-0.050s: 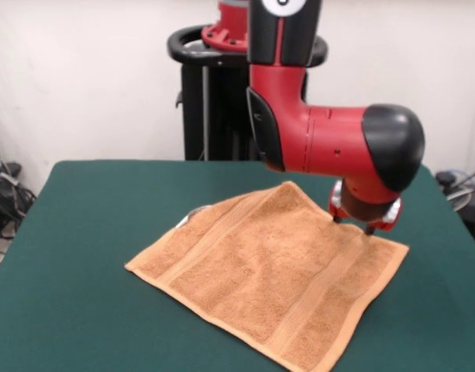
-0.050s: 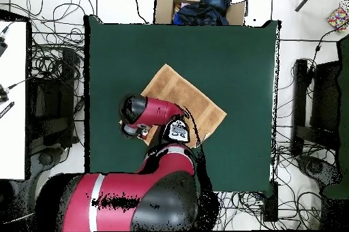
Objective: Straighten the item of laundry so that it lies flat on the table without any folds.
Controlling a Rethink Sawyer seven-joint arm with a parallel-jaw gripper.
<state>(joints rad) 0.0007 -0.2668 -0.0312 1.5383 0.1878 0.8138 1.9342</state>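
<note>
The item of laundry (image 1: 268,279), an orange-tan towel with band stripes, is spread out nearly flat on the green table (image 1: 90,232). One corner points toward the front edge. A small white tag (image 1: 183,220) shows at its far left edge, where the cloth curls slightly. My gripper (image 1: 352,225) is low over the towel's right corner, open, with its tips at the cloth surface and nothing visibly held. In the overhead view the towel (image 2: 194,99) lies mid-table, and the arm's wrist covers the gripper (image 2: 133,131) and the towel's near corner.
The red arm's elbow (image 1: 338,139) hangs over the towel's far side. A cardboard box with dark cloth (image 2: 198,4) sits beyond the table's far edge in the overhead view. Cables (image 2: 48,59) lie on the floor at both sides.
</note>
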